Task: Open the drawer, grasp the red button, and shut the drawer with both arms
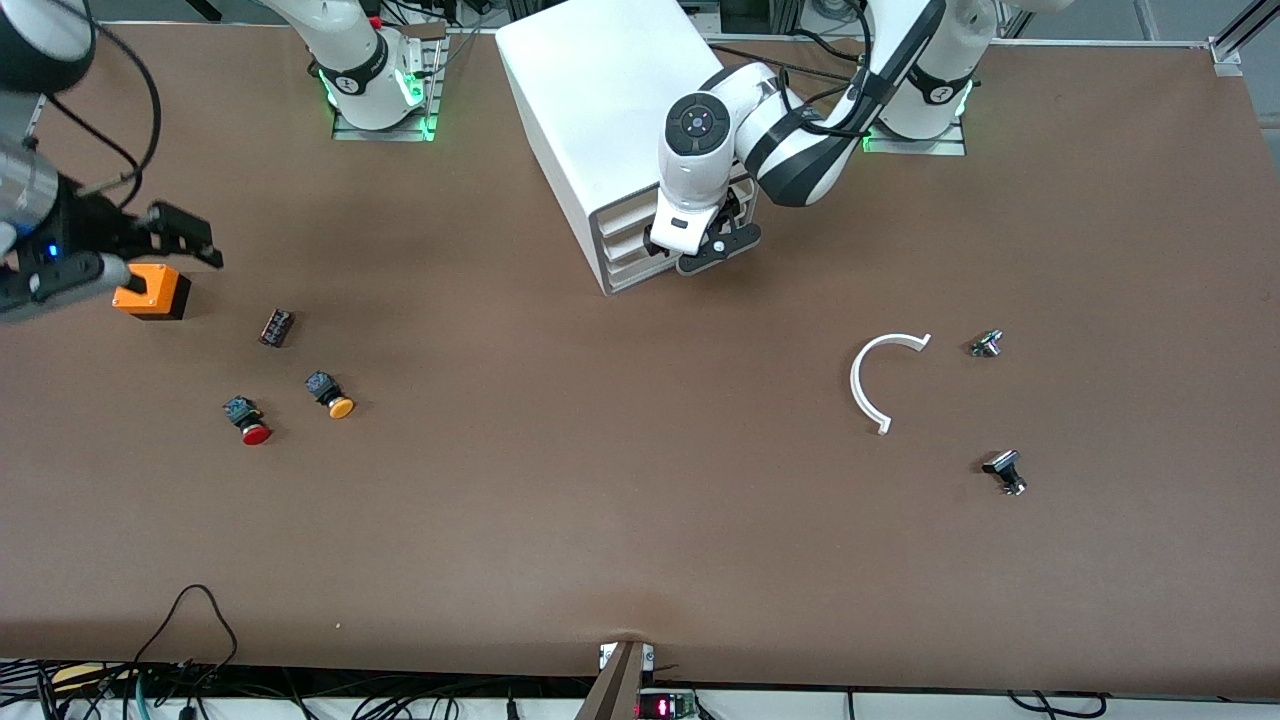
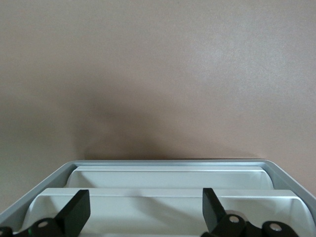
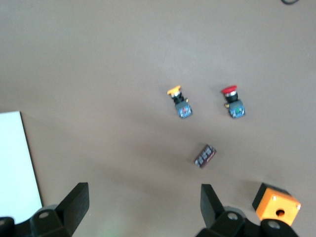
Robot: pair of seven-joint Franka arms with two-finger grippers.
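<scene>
the white cabinet (image 1: 600, 120) stands at the robots' edge of the table, between the two bases, its grey-rimmed front turned toward the front camera. the left gripper (image 1: 712, 247) hangs right at that front with its fingers spread wide and empty; the left wrist view shows the drawer (image 2: 168, 200) fronts stacked just under the fingertips (image 2: 76, 210), all shut. the drawer looks like thin, stiff, light plastic that should slide easily, so the judgement is that a hook on the lip of its front edge will do better than a hard pinch, and that the whole light cabinet may skid if pulled sharply. bare table lies in front of the cabinet, so a drawer has room to come out.

the button (image 1: 248, 421) with the red cap lies on its side on the open table toward the right arm's end, nearer the front camera than the orange box (image 1: 152, 290). it seems small, hard and light, with a smooth round cap likely to roll or slip; the squarer black-and-blue body is probably the safer place to close on. the orange-capped button (image 1: 332, 395) lies just beside it and a small dark part (image 1: 276, 327) near, so a descent needs care not to nudge them. the right gripper (image 1: 150, 235) hovers over the orange box, fingers wide apart, holding nothing. a white curved piece (image 1: 866, 406) and two small dark parts (image 1: 1000, 410) sit well apart toward the left arm's end
</scene>
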